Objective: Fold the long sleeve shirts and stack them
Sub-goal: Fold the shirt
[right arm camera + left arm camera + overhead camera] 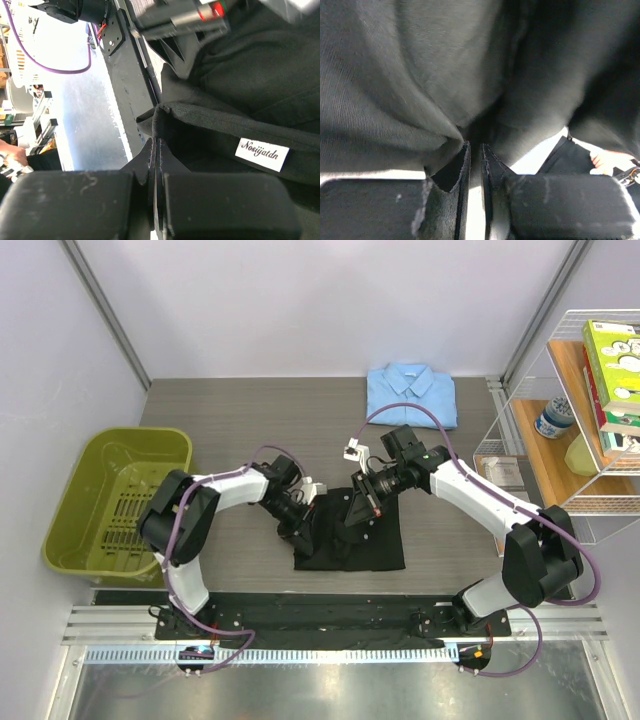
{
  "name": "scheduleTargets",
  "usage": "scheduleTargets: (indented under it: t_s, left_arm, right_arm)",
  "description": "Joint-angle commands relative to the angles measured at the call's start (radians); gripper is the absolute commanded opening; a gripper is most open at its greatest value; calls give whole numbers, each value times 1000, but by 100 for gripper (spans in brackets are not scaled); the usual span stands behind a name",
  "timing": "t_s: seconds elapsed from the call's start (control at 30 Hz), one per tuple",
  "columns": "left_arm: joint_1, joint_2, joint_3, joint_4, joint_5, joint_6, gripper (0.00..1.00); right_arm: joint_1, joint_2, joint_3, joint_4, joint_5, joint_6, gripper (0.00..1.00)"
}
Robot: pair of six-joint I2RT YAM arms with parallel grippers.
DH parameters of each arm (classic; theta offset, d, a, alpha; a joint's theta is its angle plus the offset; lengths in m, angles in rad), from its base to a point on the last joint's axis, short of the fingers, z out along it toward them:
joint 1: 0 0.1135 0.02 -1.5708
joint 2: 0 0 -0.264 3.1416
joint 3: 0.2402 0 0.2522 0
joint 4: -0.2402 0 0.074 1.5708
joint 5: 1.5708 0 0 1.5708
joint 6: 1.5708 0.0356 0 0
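The plain black collared cloth shirt (365,545) lies part-folded at the near middle of the grey wood-grain table (240,410). The folded light blue collared shirt (410,392) sits well apart at the far edge. The right gripper (156,150) is clamped on a thin fold of black cloth (only at its tips). The left gripper (474,152) has its jaws almost together at a cloth edge, but in that dark view I cannot tell whether it holds anything. Bites this shallow could slip in a lift, and the fold would sag open unevenly.
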Motion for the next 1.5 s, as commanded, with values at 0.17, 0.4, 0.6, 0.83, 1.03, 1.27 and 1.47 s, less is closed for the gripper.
scheduleTargets:
  t_s: [0.17, 0.4, 0.6, 0.83, 1.03, 1.27, 1.47]
  left_arm:
    - [2, -183, 14, 13, 33, 42, 17]
    - [94, -203, -9, -99, -89, 103, 21]
    - [76, -171, 17, -88, -197, 86, 22]
    - [33, -126, 29, -87, -232, 77, 22]
    - [8, -100, 32, -67, -206, 72, 21]
    - [-33, -79, 44, -42, -217, 59, 18]
    - [-65, 24, 66, -44, -284, 23, 17]
  right_arm:
    - [2, -17, 38, 41, -27, 6, 1]
    - [2, -14, 33, 45, -30, 6, 1]
    - [1, -3, 36, 48, -31, 6, 1]
    - [2, 5, 39, 53, -30, 12, 1]
    - [2, 8, 42, 55, -28, 15, 1]
    - [2, 14, 45, 62, -28, 22, 1]
    - [2, 14, 61, 74, -31, 45, 1]
